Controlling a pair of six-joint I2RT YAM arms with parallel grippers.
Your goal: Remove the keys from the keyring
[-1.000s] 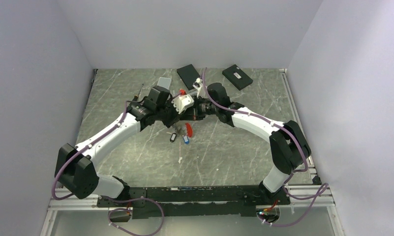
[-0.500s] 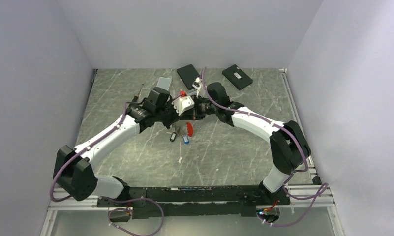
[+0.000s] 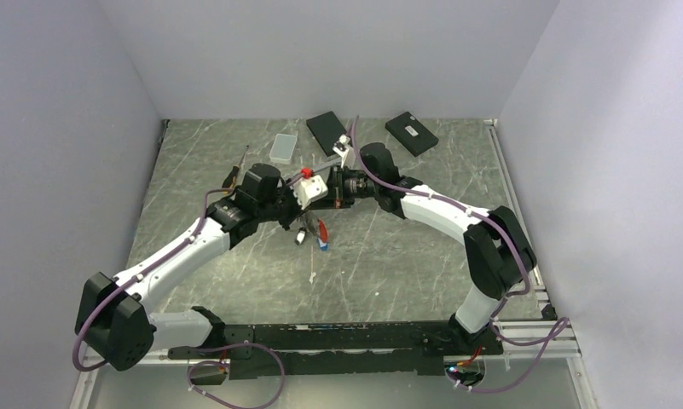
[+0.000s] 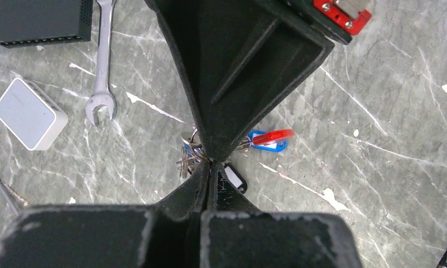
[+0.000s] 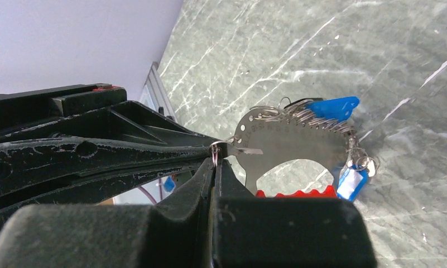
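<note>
The keyring shows in the top view as a small red curved piece [image 3: 323, 228], with a thin grey ring [image 5: 216, 148] in the right wrist view. A silver crescent plate [image 5: 288, 142] with a red edge hangs from that ring. The keys hang with it: blue tags [image 5: 332, 106], a blue and red piece [image 4: 268, 140], a black tag [image 4: 235, 178] and a bunch of grey rings [image 4: 186, 159]. My left gripper [image 4: 210, 167] and right gripper [image 5: 215, 159] are both shut, tip to tip, on the thin ring. The bunch [image 3: 305, 234] hangs just above the table, under the left gripper [image 3: 297, 215] and right gripper [image 3: 319, 204].
A silver wrench [image 4: 101, 61], a white box [image 4: 28, 114] and a black box [image 4: 39, 19] lie behind the grippers. A screwdriver [image 3: 235, 166], a clear case [image 3: 282, 147] and a second black box [image 3: 411, 133] lie near the back. Walls close three sides.
Both grippers and the key bunch have stayed in nearly the same place. The left arm has swung left, uncovering the clear case at the back.
</note>
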